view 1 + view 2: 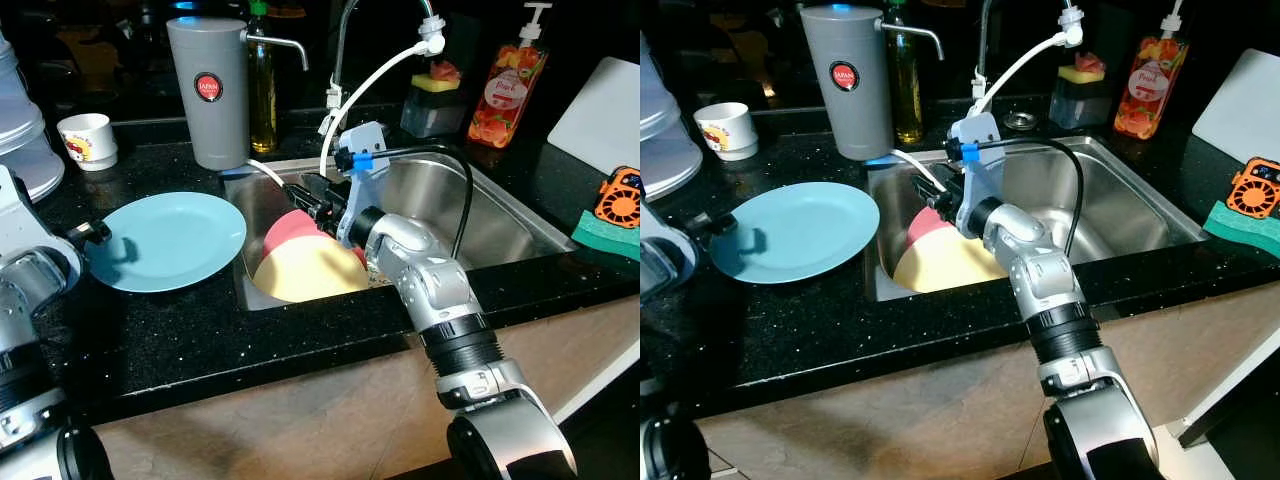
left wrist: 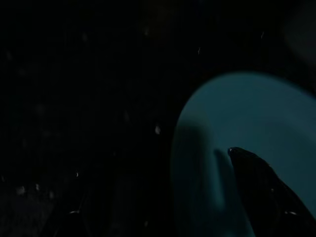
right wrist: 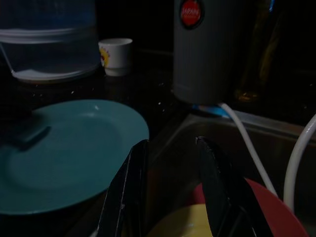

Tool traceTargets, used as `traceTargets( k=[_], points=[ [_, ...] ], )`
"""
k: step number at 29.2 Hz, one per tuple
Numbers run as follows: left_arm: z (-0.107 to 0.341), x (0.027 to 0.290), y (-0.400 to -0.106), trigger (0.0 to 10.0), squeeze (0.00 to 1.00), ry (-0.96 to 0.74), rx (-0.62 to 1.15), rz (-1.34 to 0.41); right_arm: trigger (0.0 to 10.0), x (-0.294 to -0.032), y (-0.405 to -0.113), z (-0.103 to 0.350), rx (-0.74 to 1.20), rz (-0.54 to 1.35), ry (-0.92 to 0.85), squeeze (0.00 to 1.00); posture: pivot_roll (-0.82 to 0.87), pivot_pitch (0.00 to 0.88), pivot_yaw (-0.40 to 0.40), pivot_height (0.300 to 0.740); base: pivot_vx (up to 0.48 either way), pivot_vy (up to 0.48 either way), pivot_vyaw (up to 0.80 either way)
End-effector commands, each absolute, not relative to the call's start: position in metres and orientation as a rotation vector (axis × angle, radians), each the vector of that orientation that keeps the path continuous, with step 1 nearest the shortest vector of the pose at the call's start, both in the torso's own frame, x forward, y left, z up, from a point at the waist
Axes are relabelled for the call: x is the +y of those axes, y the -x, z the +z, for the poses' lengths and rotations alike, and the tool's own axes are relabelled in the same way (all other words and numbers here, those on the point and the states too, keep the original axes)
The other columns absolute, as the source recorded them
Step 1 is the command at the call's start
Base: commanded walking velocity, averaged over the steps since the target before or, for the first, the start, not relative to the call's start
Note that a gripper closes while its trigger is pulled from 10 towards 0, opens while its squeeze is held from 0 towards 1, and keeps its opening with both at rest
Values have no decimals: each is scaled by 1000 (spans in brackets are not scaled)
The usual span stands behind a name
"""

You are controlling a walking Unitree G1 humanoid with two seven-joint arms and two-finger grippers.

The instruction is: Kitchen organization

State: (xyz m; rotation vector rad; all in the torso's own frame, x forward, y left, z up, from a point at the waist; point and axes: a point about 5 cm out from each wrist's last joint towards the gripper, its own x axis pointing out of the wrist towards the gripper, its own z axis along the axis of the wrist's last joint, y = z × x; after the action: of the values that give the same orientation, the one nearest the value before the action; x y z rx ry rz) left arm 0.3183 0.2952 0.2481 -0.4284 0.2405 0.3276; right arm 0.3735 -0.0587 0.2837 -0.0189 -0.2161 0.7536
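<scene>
**Reaching into sink for stacked plates**

Right gripper (image 1: 300, 196) low over left side of sink (image 1: 500, 225), fingers apart, nothing between them, aimed at top rim of red plate (image 1: 290, 232). Red plate leaning behind yellow plate (image 1: 310, 272), both tilted against sink wall, probably for draining. Blue plate (image 1: 170, 240) flat on counter (image 1: 200, 330) beside sink. Left gripper (image 1: 95, 232) at blue plate's edge; finger state: cannot tell.
</scene>
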Motion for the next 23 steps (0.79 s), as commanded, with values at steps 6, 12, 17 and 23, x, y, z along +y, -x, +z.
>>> traceTargets(
  k=[6, 12, 17, 23],
  points=[
    [233, 287, -316, 10000, 0, 400, 316, 276, 10000, -54, -361, 275, -149, 924, 31, 0, 30, 77, 9, 740, 0, 0, 0],
    [225, 283, -315, 10000, 0, 400, 355, 254, 10000, -53, -343, 271, -113, 1110, -9, 0, 32, 81, 7, 740, 0, 0, 0],
    [224, 282, -315, 10000, 0, 399, 363, 235, 10000, -51, -335, 266, -82, 1176, 13, 0, 32, 81, 7, 740, 0, 0, 0],
    [222, 282, -315, 3412, 0, 434, 359, 208, 10000, -49, -332, 266, -76, 1192, 18, 0, 36, 83, 9, 740, 0, 0, 0]
  ],
)
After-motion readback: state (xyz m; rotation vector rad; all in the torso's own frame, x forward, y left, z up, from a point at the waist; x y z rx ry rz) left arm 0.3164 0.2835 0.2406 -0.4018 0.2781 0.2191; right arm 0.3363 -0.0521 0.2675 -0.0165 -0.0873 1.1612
